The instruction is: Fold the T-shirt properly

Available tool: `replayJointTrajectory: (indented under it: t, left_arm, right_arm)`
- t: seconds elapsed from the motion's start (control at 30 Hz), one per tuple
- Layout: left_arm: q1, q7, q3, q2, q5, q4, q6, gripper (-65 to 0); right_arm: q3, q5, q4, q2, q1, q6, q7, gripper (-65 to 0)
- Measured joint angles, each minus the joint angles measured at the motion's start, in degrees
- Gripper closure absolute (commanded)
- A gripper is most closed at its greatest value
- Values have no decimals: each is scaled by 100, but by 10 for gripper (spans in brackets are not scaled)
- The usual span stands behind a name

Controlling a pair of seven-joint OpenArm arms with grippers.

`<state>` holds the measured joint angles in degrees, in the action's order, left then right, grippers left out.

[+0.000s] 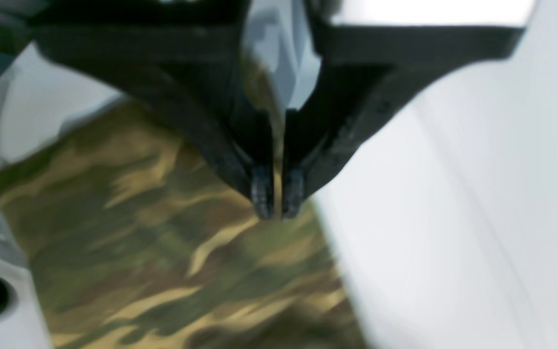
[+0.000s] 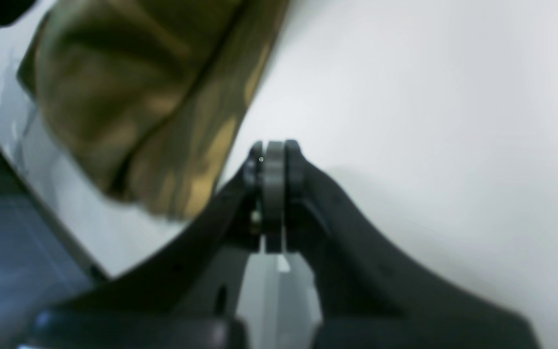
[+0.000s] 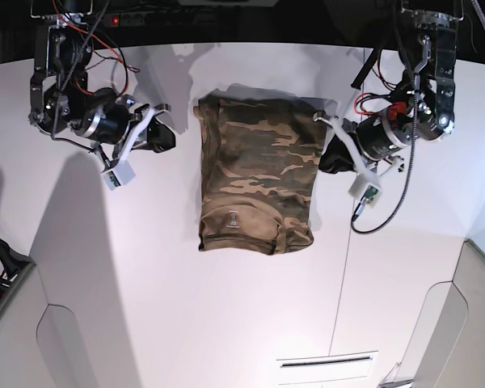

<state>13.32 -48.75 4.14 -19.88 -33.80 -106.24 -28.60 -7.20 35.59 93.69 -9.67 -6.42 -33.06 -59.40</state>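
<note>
The camouflage T-shirt [image 3: 259, 182] lies folded into a tall rectangle on the middle of the white table, with a small label [image 3: 233, 218] near its lower end. My left gripper [image 3: 330, 153] hovers at the shirt's right edge. In the left wrist view its fingertips [image 1: 277, 194] are shut above the blurred cloth [image 1: 172, 252], and I see nothing pinched between them. My right gripper [image 3: 163, 137] hangs a little to the left of the shirt. In the right wrist view it [image 2: 274, 150] is shut over bare table, with the shirt [image 2: 138, 97] beside it.
The white table [image 3: 145, 283] reaches to dark edges at the back and low panels at both front corners. Cables [image 3: 388, 202] dangle from the arm on the right side of the base view. A narrow slot [image 3: 327, 361] sits near the front edge.
</note>
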Motion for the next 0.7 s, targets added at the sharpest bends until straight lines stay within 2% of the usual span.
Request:
replayJointTrajectory:
  t: [0.17, 0.33, 0.57, 0.7]
  left_arm:
    - [1139, -79, 664, 0, 4, -761, -79, -42]
    - [2356, -229, 988, -11, 232, -1318, -101, -42]
    - [3810, -160, 1060, -13, 678, -1309, -98, -42]
    - [4271, -85, 1060, -11, 678, -960, -101, -43]
  right_arm:
    - [-66, 463, 573, -461, -614, -4, -356, 0]
    - [-72, 1145, 756, -970, -1143, -9, -1080, 0]
    - [-68, 1241, 761, -1462, -2124, -17, -1150, 0]
    - [-66, 1261, 763, -1491, -2747, -17, -1137, 0]
